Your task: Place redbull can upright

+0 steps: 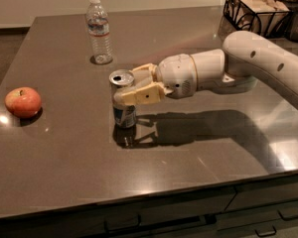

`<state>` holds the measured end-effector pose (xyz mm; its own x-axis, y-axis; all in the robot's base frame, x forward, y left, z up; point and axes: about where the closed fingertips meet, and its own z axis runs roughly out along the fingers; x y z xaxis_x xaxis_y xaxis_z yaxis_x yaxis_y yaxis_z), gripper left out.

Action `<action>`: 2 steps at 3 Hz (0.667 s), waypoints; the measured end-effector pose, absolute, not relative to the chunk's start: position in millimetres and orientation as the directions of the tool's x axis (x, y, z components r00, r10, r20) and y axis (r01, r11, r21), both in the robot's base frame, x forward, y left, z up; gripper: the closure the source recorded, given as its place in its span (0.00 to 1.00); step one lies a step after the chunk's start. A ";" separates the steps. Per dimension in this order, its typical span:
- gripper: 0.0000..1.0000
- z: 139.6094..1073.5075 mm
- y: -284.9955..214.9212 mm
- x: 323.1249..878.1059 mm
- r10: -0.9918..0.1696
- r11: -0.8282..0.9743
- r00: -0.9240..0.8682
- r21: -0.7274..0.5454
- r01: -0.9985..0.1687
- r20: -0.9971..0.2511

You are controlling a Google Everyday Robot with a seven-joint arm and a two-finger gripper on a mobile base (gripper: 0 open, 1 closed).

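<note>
Redbull can (124, 115) stands upright between opening jaws around its upper half at mid-bench (203, 177); a finger dragging on release could topple it.

Upright silver-blue redbull can (124, 115), top between opening gripper (125, 84) fingers (141, 95).

The dark brown worktop (188, 172) carries a clear water bottle (99, 31) upright near its far edge, a red apple (23, 102) near its left edge, and a black wire basket (253, 11) at the far right corner. The redbull can (124, 114) stands upright near the centre, its base at the surface. The pincer (126, 86), reaching in from the right, is opening around the can's upper part.
</note>
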<state>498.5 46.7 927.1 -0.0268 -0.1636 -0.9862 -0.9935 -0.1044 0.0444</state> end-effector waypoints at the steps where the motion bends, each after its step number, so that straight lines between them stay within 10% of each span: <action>1: 0.36 924.1 50.1 496.5 -0.162 -0.100 -0.007 0.024 -0.995 -0.987; 2: 0.12 924.9 52.5 495.4 -0.162 -0.104 -0.004 0.022 -0.994 -0.987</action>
